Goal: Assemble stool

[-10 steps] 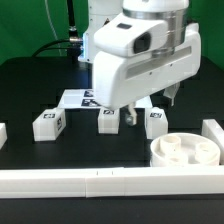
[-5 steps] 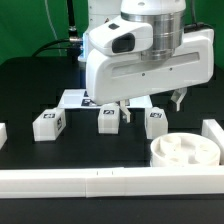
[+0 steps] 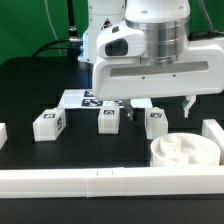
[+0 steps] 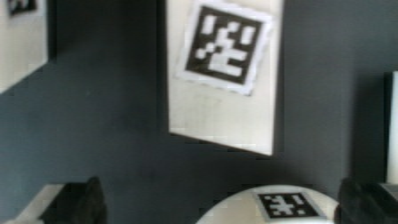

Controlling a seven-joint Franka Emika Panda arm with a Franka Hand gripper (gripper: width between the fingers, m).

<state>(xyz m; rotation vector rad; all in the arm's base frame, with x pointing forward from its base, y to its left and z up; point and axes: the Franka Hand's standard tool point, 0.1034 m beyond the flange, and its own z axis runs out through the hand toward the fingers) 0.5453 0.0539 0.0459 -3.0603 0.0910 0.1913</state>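
The round white seat [image 3: 185,152] lies sockets up at the exterior view's front right. The right-hand leg with a square tag [image 4: 285,205] shows in the wrist view between my fingertips [image 4: 71,200]. Three white block legs [image 3: 47,123] [image 3: 108,120] [image 3: 154,122] stand in a row behind the seat. My gripper [image 3: 160,108] [image 4: 222,205] hangs above the table just behind the seat, over the right-hand leg. Its jaws are open wide and hold nothing. The big hand hides part of the table behind the legs.
The marker board [image 3: 78,98] lies behind the legs. White border rails run along the front [image 3: 100,180], with short pieces at the right [image 3: 212,130] and left [image 3: 3,132]. A white block leg with a tag [image 4: 228,75] reaches down from the top of the wrist view.
The hand has swung toward the exterior view's right and turned square to the camera. The jaws stayed open; seat and legs have not moved.
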